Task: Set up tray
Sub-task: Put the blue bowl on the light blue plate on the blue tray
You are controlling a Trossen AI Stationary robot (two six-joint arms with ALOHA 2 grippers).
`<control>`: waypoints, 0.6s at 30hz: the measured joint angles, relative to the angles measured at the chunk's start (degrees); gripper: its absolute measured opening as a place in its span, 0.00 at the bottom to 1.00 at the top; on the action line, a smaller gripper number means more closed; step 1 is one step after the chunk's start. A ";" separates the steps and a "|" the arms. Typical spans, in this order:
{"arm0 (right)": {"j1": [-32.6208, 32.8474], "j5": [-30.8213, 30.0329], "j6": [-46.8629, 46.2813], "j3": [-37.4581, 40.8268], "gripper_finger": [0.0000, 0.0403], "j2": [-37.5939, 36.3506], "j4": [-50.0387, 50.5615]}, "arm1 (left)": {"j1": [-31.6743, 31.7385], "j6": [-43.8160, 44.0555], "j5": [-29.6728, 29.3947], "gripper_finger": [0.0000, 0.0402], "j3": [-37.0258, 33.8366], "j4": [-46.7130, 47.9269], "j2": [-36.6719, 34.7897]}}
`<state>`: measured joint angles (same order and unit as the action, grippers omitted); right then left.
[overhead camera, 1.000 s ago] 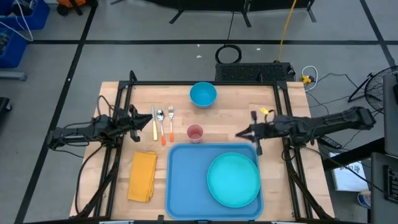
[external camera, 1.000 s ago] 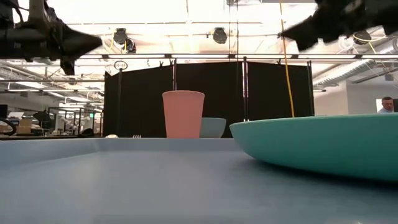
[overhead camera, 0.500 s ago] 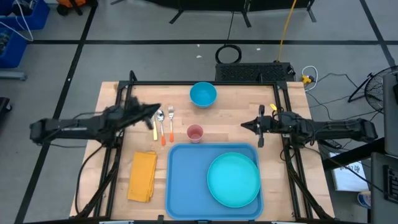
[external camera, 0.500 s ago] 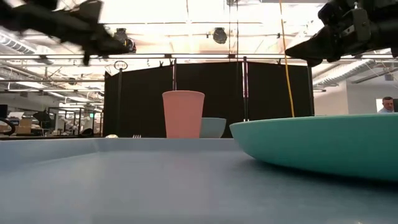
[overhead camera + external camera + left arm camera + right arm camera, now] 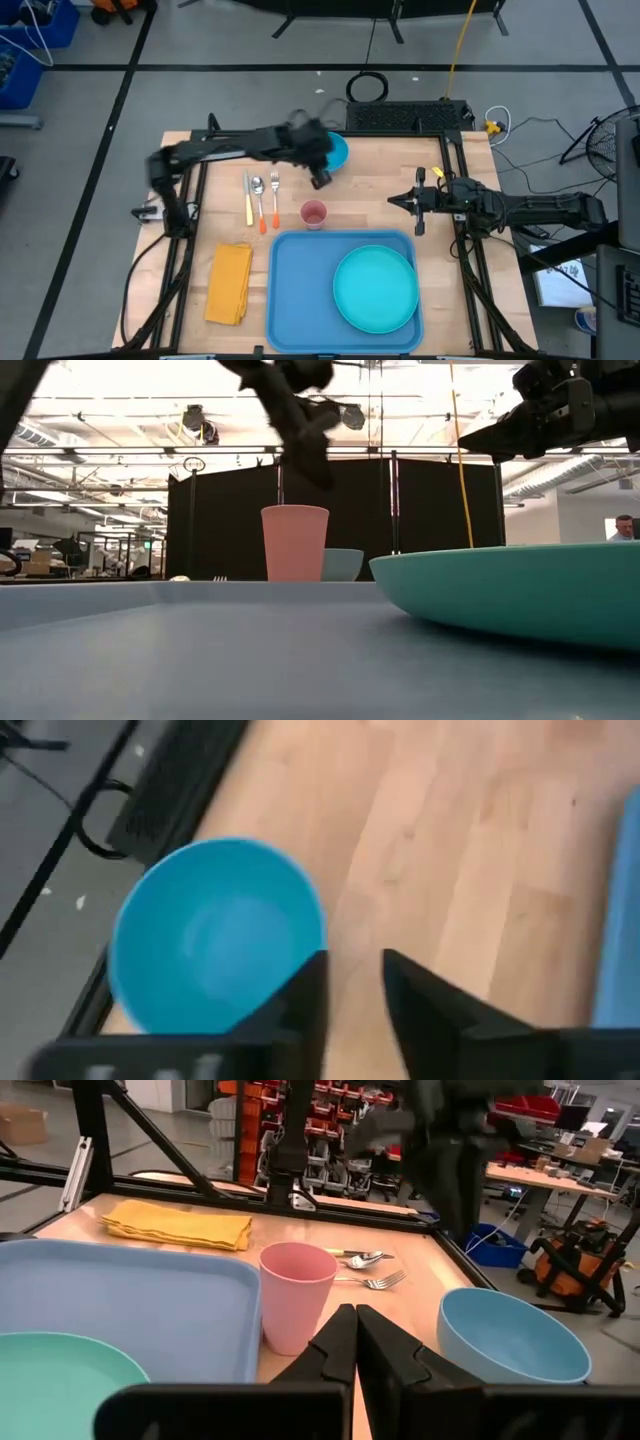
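The blue tray (image 5: 300, 300) lies at the near middle of the table, and the teal plate (image 5: 375, 290) sits on its right half. A pink cup (image 5: 314, 214) stands just beyond the tray's far rim. A blue bowl (image 5: 337, 150) rests near the far edge. My left gripper (image 5: 320, 181) hovers between bowl and cup, above the table (image 5: 310, 460). In the left wrist view its fingers (image 5: 352, 990) are slightly open next to the bowl (image 5: 215, 935). My right gripper (image 5: 392, 201) hangs in the air right of the cup, shut (image 5: 355, 1330).
A knife, spoon and fork (image 5: 262, 195) lie left of the cup. A folded yellow napkin (image 5: 229, 283) lies left of the tray. Black frame rails (image 5: 452, 200) run along both sides of the table. Bare wood shows between the bowl and my right gripper.
My left arm has swung quickly from the table's left edge, over the cutlery, toward the far middle and now hovers beside the blue bowl. My right gripper drew back a little toward the right edge, then held still. No object has moved.
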<state>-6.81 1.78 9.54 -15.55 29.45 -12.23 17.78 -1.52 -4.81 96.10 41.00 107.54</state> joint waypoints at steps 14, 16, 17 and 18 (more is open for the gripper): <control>0.00 0.00 0.62 0.00 0.00 0.07 0.66 | 3.00 -3.86 -3.34 0.93 18.29 7.97 18.07; 0.00 0.00 0.62 0.00 0.00 0.07 0.66 | 3.67 -3.40 -3.14 0.94 17.91 7.89 18.17; 0.00 -0.02 0.63 0.00 0.00 0.09 0.66 | 3.89 -3.80 -2.56 0.95 17.70 7.63 18.25; 0.00 -0.04 0.61 0.00 0.00 0.11 0.72 | 4.05 -4.56 -1.77 0.95 17.70 7.28 18.44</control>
<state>-6.81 1.74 10.15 -15.55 29.56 -11.51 21.84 -6.08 -6.58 113.80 48.28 125.98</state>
